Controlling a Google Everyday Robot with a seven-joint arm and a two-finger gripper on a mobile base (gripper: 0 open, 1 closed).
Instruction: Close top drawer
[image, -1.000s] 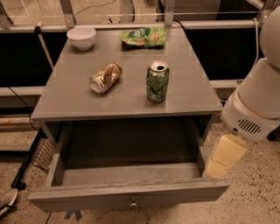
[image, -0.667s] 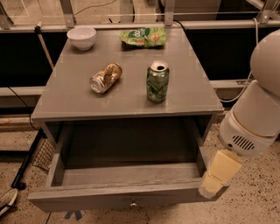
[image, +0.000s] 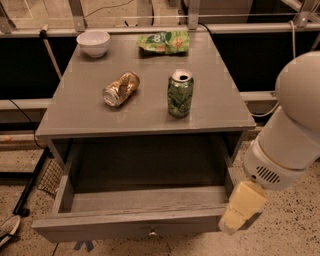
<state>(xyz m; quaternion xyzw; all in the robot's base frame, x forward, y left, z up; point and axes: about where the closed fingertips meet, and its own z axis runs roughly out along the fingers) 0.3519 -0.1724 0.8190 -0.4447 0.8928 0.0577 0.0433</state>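
End effector (image: 236, 216) low at the near right, by the right front corner of the top drawer (image: 125, 220); whether clenched or released, cannot tell. Top drawer standing open, pulled out toward the near side from under the desk (image: 85, 112), small knob (image: 152, 232) at centre front. On the desk: upright green can (image: 180, 95), brown can (image: 121, 89) lying left of it, white bowl (image: 93, 43) far left, green bag (image: 164, 42) far centre.

You get soft overhead light: tabletop (image: 145, 112) evenly lit, top drawer (image: 142, 200) shadowed inside, gripper (image: 236, 220) bright at near right by the drawer's front corner.
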